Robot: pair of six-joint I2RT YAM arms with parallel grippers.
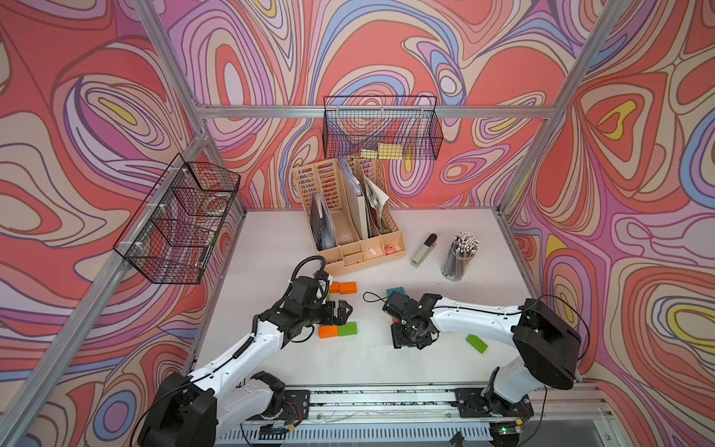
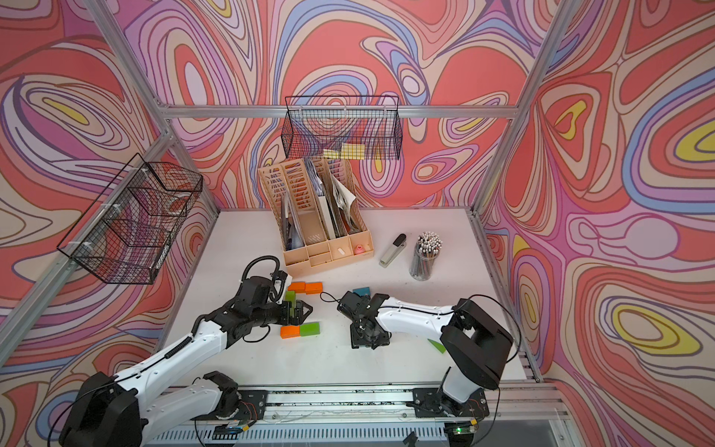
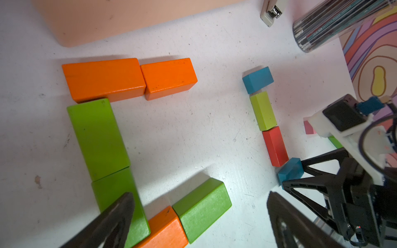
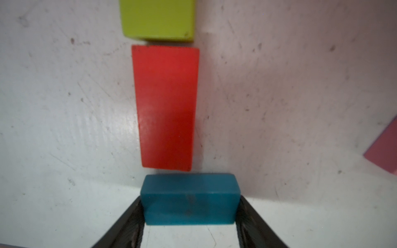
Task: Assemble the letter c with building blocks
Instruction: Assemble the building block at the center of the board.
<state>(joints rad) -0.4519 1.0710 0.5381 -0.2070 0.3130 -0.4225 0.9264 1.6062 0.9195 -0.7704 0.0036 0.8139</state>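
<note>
Orange and green building blocks form a C: two orange (image 3: 103, 79) (image 3: 169, 78) on top, two green (image 3: 98, 137) down the side, orange (image 3: 165, 229) and green (image 3: 202, 208) along the bottom. My left gripper (image 3: 200, 196) hovers open over its lower part, also in a top view (image 1: 342, 311). A second line runs blue (image 3: 257, 79), yellow-green (image 3: 263, 110), red (image 4: 165, 107). My right gripper (image 4: 190, 201) points down, part open around a blue block (image 4: 190, 199) resting on the table at the red block's end.
A loose green block (image 1: 476, 343) lies under the right arm and a pink one (image 4: 384, 150) nearby. Behind stand a beige desk organiser (image 1: 360, 232), a stapler (image 1: 423, 250) and a pencil cup (image 1: 460, 255). Wire baskets (image 1: 182, 224) (image 1: 383, 127) hang on the walls.
</note>
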